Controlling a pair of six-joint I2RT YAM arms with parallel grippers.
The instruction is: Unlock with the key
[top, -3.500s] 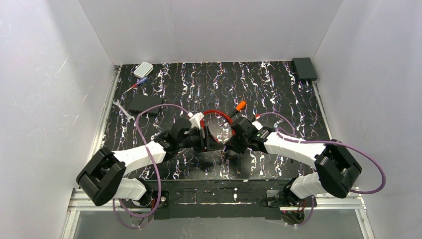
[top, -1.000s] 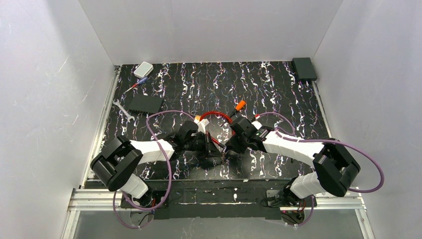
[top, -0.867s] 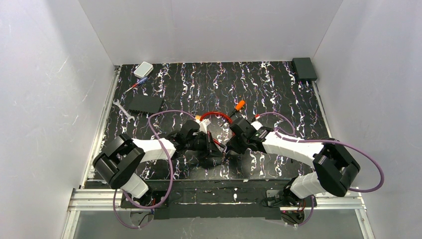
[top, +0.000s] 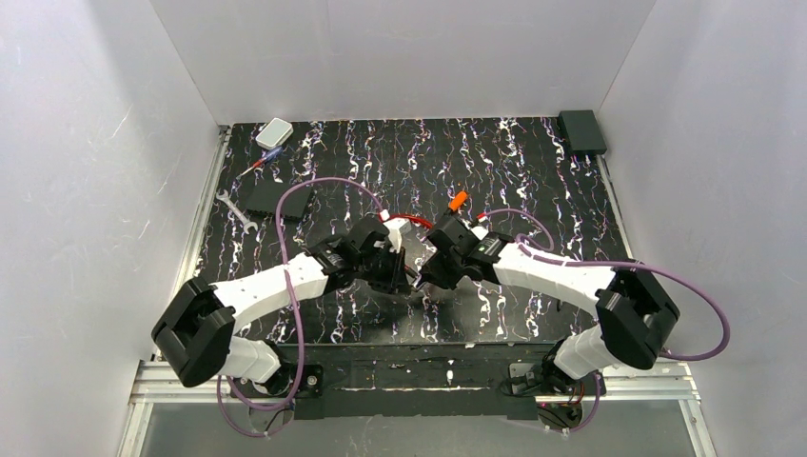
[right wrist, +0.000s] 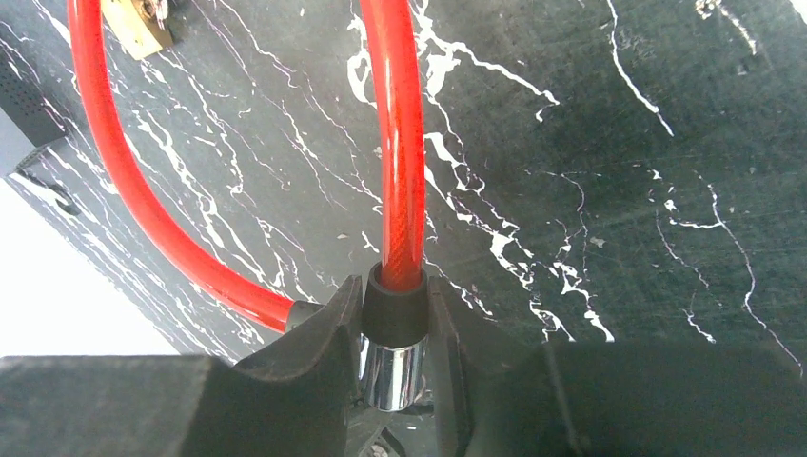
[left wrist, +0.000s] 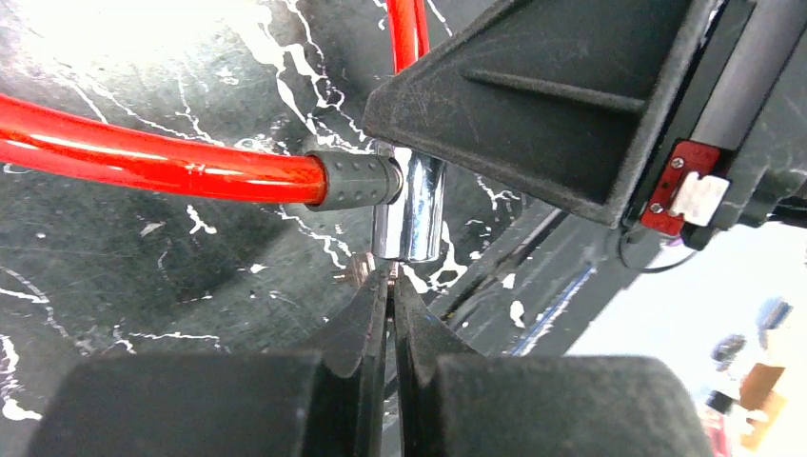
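Pressing the left jaws (left wrist: 390, 286) nearly together, gripping something thin, tips just short of the chrome lock barrel (left wrist: 409, 214) at 12 o'clock. Clamping the right jaws (right wrist: 395, 319) partway closed around that barrel's black collar (right wrist: 397, 314), red cable (right wrist: 400, 143) running out toward 12 o'clock. Seeing a screwdriver (top: 458, 201) lying loose on the table (top: 533, 162), near 1 o'clock of both jaws in the top view, orange handle far, black tail slanting toward 7 o'clock. Judging the right arm nearer, though occupied.
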